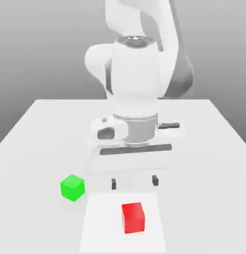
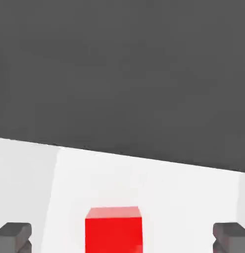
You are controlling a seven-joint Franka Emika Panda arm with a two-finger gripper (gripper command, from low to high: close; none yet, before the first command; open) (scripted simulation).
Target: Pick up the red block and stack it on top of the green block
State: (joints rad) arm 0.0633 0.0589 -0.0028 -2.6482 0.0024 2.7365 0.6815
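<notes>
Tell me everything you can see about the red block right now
The red block is a small bright red cube with plain matte faces and no markings. It sits flat on a lighter patch of the white table, turned slightly so that its top and two side faces show in the exterior view. Nothing touches it besides the surface. The open gripper hangs apart from it; in the hand view the block lies between the two fingertips.

A plain white table [image 1: 40, 129] fills the lower part of the exterior view, its top matte and evenly lit, with a slightly brighter white rectangular patch [image 1: 105, 233] near the front edge. Behind it stands a bare grey backdrop [image 1: 40, 44], darker toward the bottom. In the hand view the surroundings beyond the table edge are dark grey.
</notes>
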